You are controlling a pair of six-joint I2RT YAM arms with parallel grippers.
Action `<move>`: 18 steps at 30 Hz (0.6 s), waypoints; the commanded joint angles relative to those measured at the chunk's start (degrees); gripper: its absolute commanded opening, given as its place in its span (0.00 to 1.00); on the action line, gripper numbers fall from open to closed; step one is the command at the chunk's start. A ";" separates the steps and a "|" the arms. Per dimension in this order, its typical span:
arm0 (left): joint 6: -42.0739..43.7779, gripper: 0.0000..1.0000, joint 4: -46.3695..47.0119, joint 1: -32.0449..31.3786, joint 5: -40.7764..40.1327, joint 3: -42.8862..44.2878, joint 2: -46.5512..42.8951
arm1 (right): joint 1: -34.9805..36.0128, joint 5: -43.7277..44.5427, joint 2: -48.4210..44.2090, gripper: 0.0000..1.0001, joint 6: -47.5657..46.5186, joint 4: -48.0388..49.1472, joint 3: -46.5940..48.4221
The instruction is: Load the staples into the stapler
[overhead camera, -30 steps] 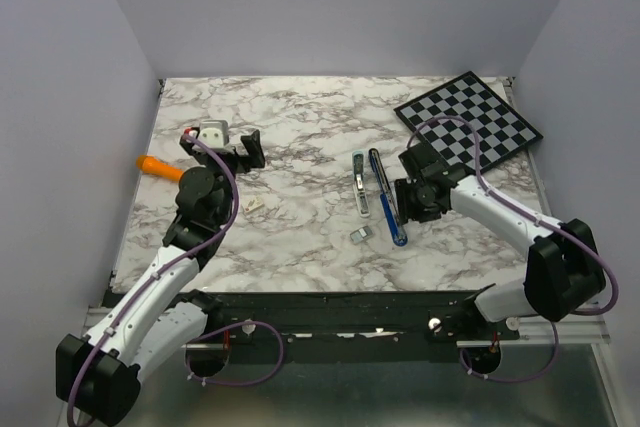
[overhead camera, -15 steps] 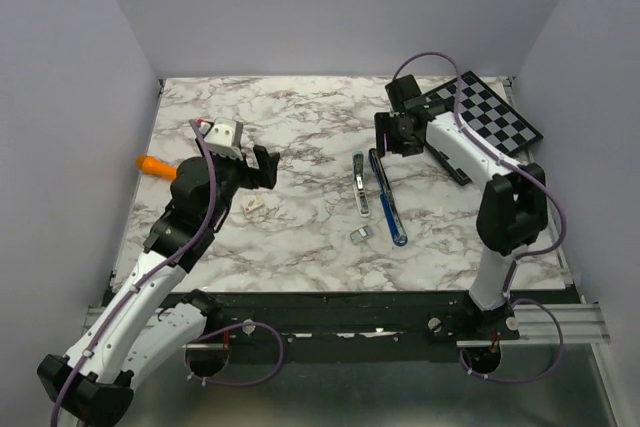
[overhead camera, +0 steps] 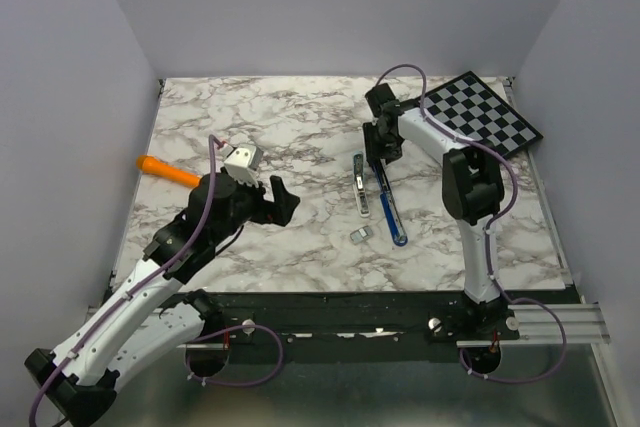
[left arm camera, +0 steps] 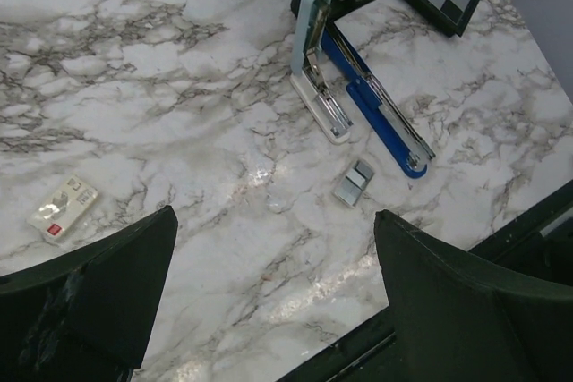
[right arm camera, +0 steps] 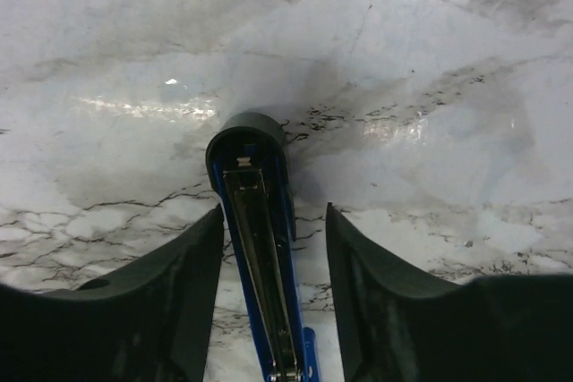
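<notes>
Silvery metal showed in the opened stapler (overhead camera: 387,197), which lay folded flat right of centre on the marble tabletop (overhead camera: 300,137). A smaller light-blue and white stapler was on the left, this dark-blue one with its channel on the right, its hinge about midway along. The staples (overhead camera: 360,235), a small grey block, lay just near of the smaller stapler, left of the dark-blue one and touching neither. The right jaws stood apart astride the far end of the dark-blue stapler, with no visible grip on it. The left jaws hung wide apart above bare tabletop to the left of the stapler, holding nothing.

The staples were probably light and stiff but brittle, a strip liable to snap if squeezed hard or bent. Lying low on smooth marble, it would likely skid, so a light pinch across its sides seemed best. The stapler looked rigid yet light enough to slide. Pinning it by its narrow sides near the far end seemed sensible while the strip went into the channel.
</notes>
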 commanded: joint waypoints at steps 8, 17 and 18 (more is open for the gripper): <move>-13.03 0.99 6.70 -5.16 7.62 -4.62 6.54 | -0.15 1.46 -1.53 0.25 -1.56 3.89 -2.70; -24.97 0.95 24.20 -10.26 12.45 -3.40 24.10 | -0.15 5.24 -12.96 0.11 -0.15 11.10 -12.19; -25.42 0.95 25.86 -10.88 12.72 -2.61 25.87 | -0.15 5.85 -13.66 0.08 0.02 11.71 -13.07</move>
